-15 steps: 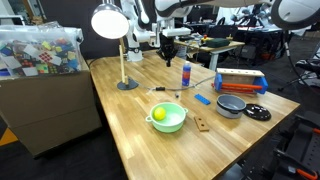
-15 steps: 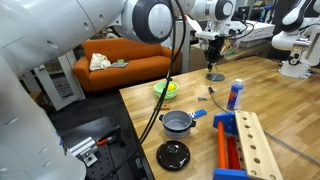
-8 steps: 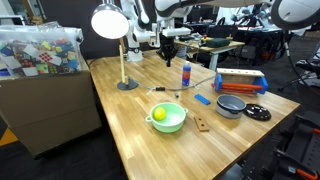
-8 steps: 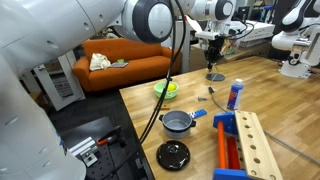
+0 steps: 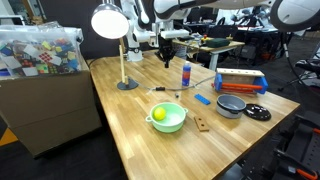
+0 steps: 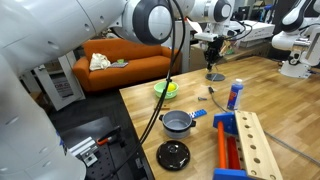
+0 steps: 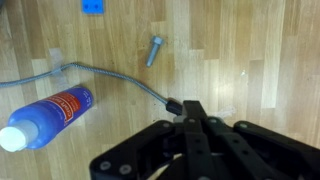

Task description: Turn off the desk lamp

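Observation:
The desk lamp (image 5: 108,22) stands at the table's far left in an exterior view. It has a bright white disc face, a thin pale stem and a round dark base (image 5: 127,85). My gripper (image 5: 168,57) hangs over the back of the table, to the right of the lamp and apart from it. In the wrist view the gripper (image 7: 190,108) has its fingers together, well above the wood. A thin grey cable (image 7: 120,76) ends in a dark plug right at the fingertips. A small pale piece shows beside the fingers.
A blue bottle (image 5: 186,73) (image 7: 50,115) lies or stands close to the gripper. A bolt (image 7: 154,50) and a blue block (image 7: 94,6) lie further on. A green bowl (image 5: 167,117) (image 6: 166,89), pot (image 5: 231,105), lid (image 5: 257,112) and red-blue rack (image 5: 240,82) fill the table's near half.

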Robot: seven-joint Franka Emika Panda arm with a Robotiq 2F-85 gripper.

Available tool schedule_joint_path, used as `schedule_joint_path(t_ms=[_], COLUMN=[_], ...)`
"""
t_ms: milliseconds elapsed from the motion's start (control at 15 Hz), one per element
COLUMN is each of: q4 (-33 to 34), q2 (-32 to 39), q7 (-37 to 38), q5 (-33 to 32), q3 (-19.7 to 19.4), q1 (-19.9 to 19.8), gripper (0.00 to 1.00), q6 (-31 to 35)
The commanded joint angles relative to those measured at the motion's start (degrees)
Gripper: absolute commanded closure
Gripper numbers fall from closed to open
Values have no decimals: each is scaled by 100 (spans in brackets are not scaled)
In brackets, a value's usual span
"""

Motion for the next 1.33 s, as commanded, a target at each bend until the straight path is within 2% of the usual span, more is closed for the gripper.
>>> schedule_joint_path(t_ms=[0,267,333,867,1267], q4=[327,427,160,205,372], q2=[245,323,195,196,258], q7=[80,22,13,13,-192], q5=[-87,-70,-44,-44,-414], q3=[-76,-39,-2,-2,-134], q1=[70,-7,-2,-20,65], gripper=[100,100,99,99,100], q6=[41,56,35,37,821])
